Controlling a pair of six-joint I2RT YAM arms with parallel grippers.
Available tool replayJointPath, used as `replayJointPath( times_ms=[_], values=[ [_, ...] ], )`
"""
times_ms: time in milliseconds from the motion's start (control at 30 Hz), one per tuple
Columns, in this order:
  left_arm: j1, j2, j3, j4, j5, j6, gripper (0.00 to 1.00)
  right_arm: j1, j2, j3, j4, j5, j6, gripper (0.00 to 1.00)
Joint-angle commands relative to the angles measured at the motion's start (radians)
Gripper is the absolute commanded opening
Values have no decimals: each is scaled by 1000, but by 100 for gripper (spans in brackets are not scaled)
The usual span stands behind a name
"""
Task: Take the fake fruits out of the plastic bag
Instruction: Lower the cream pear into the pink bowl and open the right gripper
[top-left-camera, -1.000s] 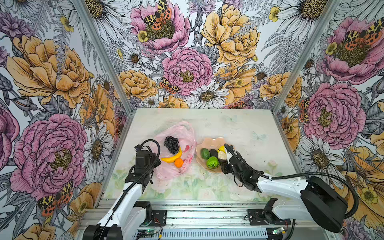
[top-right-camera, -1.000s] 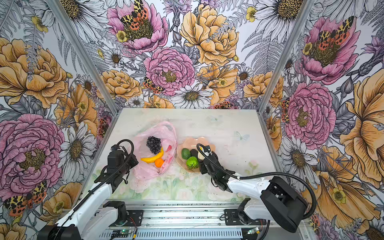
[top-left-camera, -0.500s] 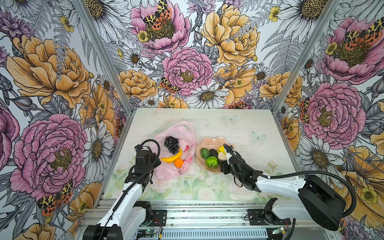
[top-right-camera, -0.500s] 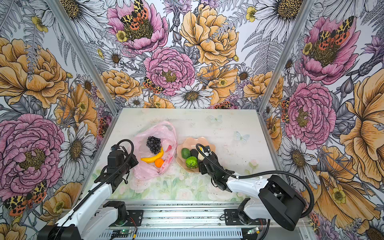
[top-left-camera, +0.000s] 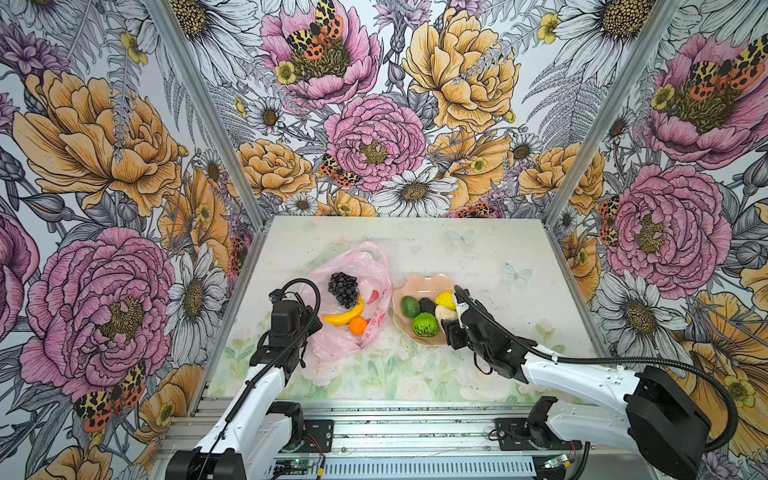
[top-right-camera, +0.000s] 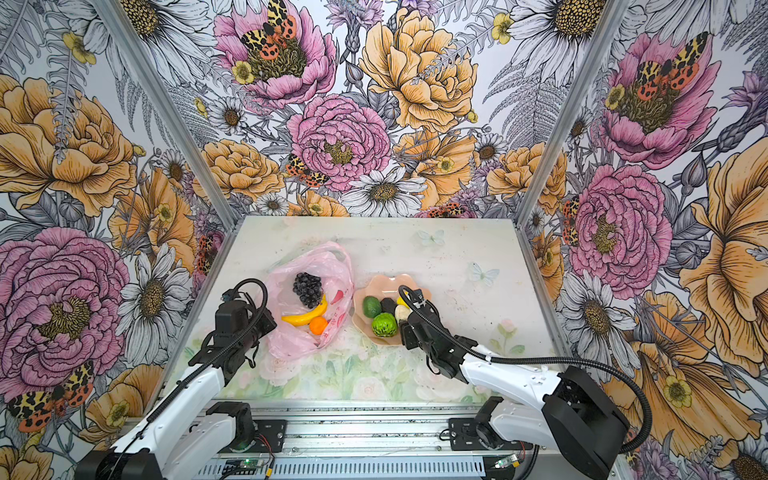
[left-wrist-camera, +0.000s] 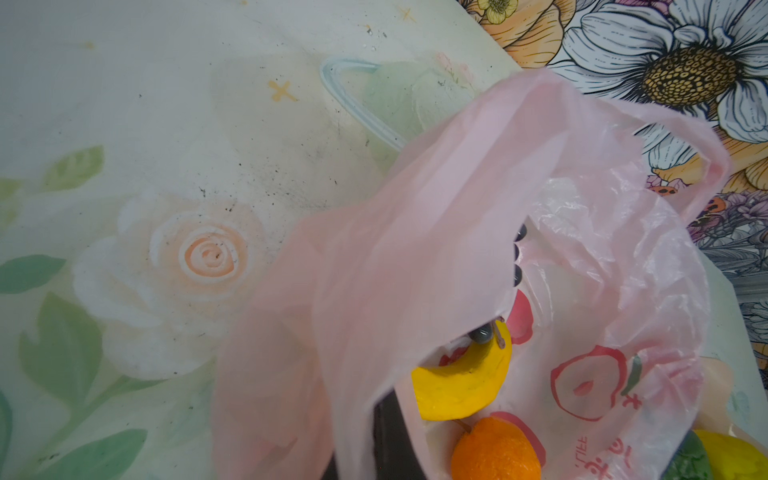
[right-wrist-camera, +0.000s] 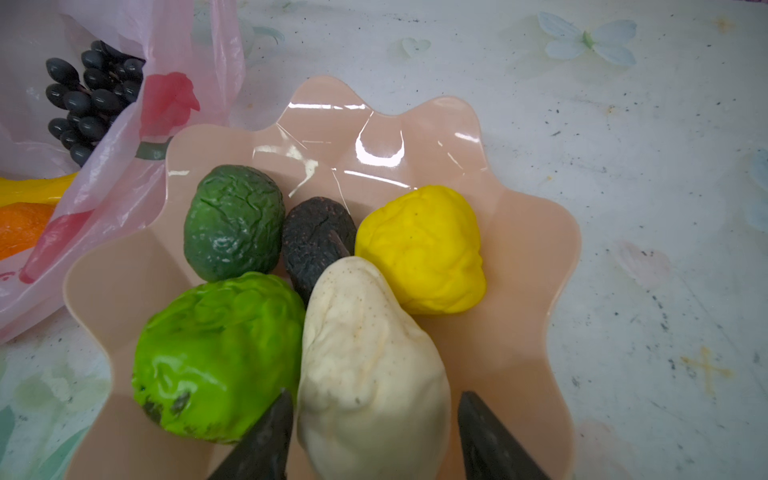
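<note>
The pink plastic bag (top-left-camera: 338, 347) lies open left of centre in both top views. A dark grape bunch (top-left-camera: 343, 289), yellow banana (top-left-camera: 345, 316) and small orange (top-left-camera: 358, 325) rest in it. My left gripper (top-left-camera: 309, 328) is shut on the bag's left edge, and pink film drapes over its dark finger (left-wrist-camera: 388, 440). My right gripper (right-wrist-camera: 376, 395) is open over the peach bowl (right-wrist-camera: 523, 249), its fingers either side of the cream-white lump (right-wrist-camera: 365, 357), with a gap at one finger. Also in the bowl are the avocado (right-wrist-camera: 232, 232), lime-green ball (right-wrist-camera: 216, 357), lemon (right-wrist-camera: 424, 249) and a dark lump (right-wrist-camera: 316, 237).
The bowl (top-left-camera: 419, 282) stands just right of the bag (top-right-camera: 291, 349), their edges almost touching. Flowered walls close in the table (top-left-camera: 478, 257) on three sides. A metal rail (top-left-camera: 374, 424) with both arm bases runs along the front edge.
Almost nothing has moved. My right gripper stays at the bowl around the cream-white lump with only a slight shift. The left arm and the bag are still.
</note>
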Motion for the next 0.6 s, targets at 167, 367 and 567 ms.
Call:
replayJointPath(
  times_ms=[167,367,567],
  values=[
    [-6,13,17,10,-15,23,0,-1,-47,19,-146,-80,77,58],
    [-5,16,18,11,-15,24,0,-1,3,26,-147,-54,78,50],
    [-7,14,16,10,-14,22,0,-3,88,86,-146,-7,62,49]
  ],
)
